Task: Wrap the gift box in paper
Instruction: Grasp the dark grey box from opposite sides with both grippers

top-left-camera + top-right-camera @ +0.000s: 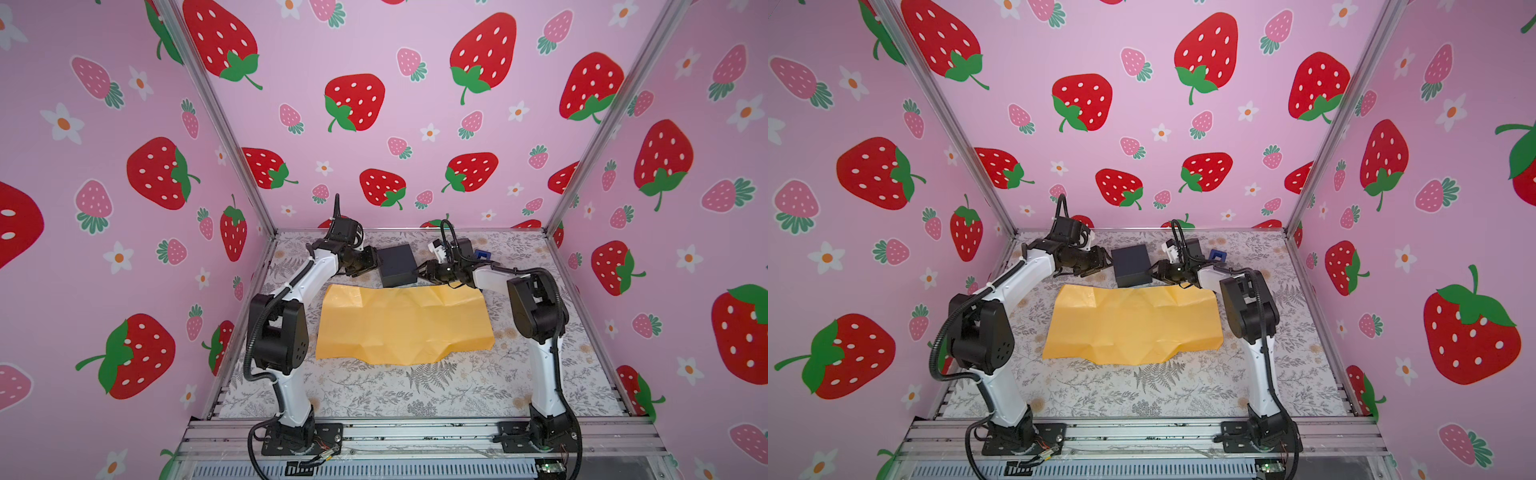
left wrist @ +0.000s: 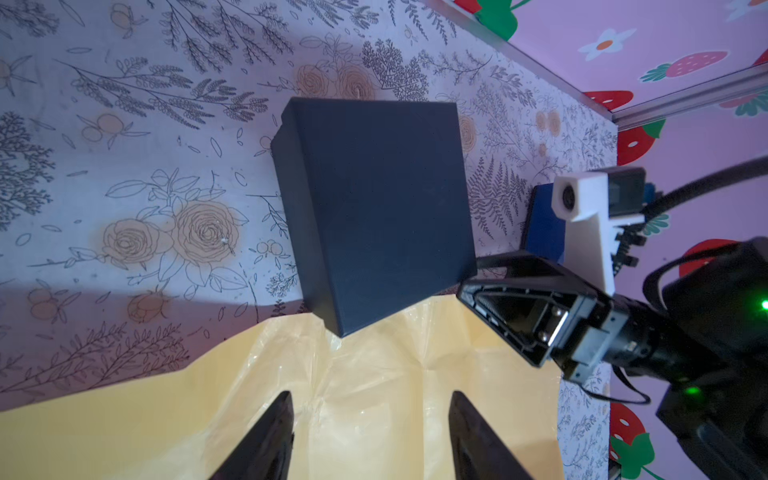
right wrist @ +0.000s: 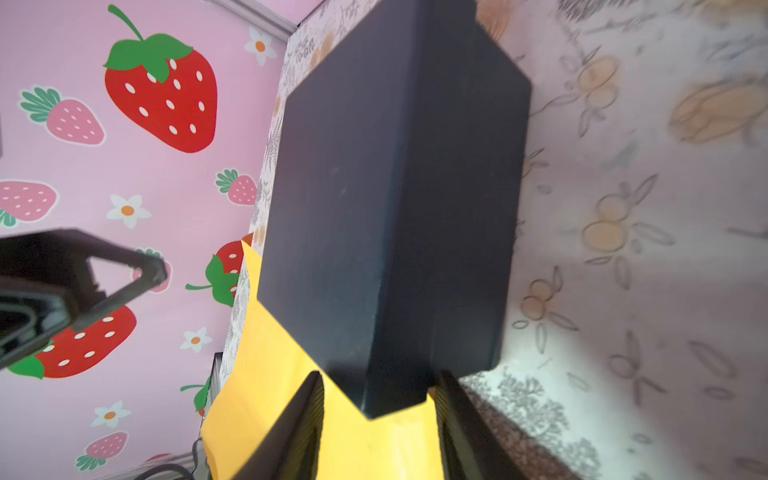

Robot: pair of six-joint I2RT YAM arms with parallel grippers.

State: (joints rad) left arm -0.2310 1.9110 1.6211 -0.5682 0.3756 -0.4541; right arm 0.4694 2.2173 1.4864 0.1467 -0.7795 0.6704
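Creased pale-yellow paper (image 1: 403, 324), one sheet, lies flat nearest. Beyond, at its far edge, sits one matte black cuboid gift box (image 1: 397, 264). My left claw (image 2: 370, 399) waits beside it, parted and empty. My right claw (image 3: 380, 374) straddles its corner, fingers apart.

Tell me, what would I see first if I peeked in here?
The giant red strawberries on the pink walls jump out first, all around. Next, the creased yellow-orange paper lies in the middle of the table, with the black box at its far edge. The left gripper and the right gripper point at the box from either side.
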